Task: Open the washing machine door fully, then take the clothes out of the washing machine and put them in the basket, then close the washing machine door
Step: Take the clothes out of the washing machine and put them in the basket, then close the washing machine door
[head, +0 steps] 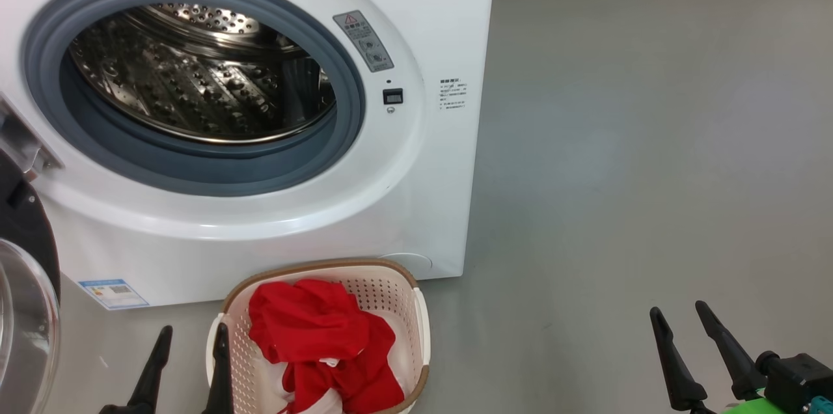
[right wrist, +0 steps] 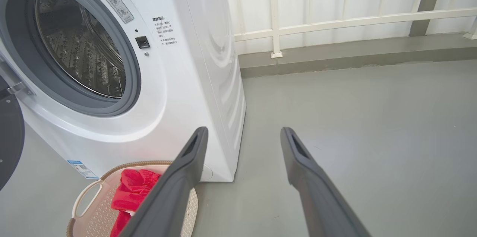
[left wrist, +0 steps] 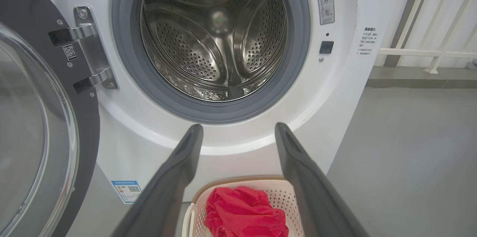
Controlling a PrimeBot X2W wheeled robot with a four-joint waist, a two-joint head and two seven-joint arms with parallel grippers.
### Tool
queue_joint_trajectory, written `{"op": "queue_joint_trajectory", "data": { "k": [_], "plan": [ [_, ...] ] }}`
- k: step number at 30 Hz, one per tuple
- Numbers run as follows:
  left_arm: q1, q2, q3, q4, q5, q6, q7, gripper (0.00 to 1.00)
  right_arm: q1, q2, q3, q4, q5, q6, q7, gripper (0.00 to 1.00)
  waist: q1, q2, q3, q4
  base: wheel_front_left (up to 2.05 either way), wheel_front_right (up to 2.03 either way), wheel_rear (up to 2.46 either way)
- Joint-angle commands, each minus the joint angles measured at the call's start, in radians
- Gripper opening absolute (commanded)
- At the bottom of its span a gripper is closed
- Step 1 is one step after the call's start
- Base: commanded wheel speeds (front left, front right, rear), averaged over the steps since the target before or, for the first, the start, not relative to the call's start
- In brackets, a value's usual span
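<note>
The clothes (head: 319,336) lie in the basket (head: 325,267), the left claw (head: 194,336) and right claw (head: 680,319) are wide and empty, and the open door (left wrist: 33,125) looks stiff and heavy, best pushed by its rim.

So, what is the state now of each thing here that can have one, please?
washing machine door: open wide, swung to the left.
washing machine: drum empty.
clothes: lying in the basket.
basket: upright on the floor, in front of the washing machine.
left gripper: open, holding nothing.
right gripper: open, holding nothing.
</note>
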Motion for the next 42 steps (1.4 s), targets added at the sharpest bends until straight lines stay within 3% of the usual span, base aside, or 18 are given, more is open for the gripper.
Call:
{"op": "queue_joint_trajectory", "data": {
  "k": [1, 21, 42],
  "plan": [
    [-0.011, 0.014, 0.036, -0.033, -0.007, 0.007, -0.005, 1.0, -0.013, -0.019, 0.012, -0.027, 0.004, 0.006, -0.006, 1.0, -0.0001, 0.0, 0.001, 0.0, 0.0, 0.0, 0.0],
    [-0.026, 0.014, 0.03, -0.04, -0.004, 0.004, -0.005, 1.0, -0.023, -0.017, 0.009, -0.031, 0.001, 0.006, -0.006, 1.0, -0.0001, 0.0, 0.015, 0.003, -0.03, 0.03, 0.0],
    [-0.017, 0.014, 0.013, -0.048, -0.004, 0.008, -0.005, 1.0, -0.022, -0.019, 0.011, -0.031, 0.002, 0.006, -0.006, 1.0, -0.0001, 0.0, 0.013, 0.011, -0.92, 0.92, 0.0]
  ]
}}
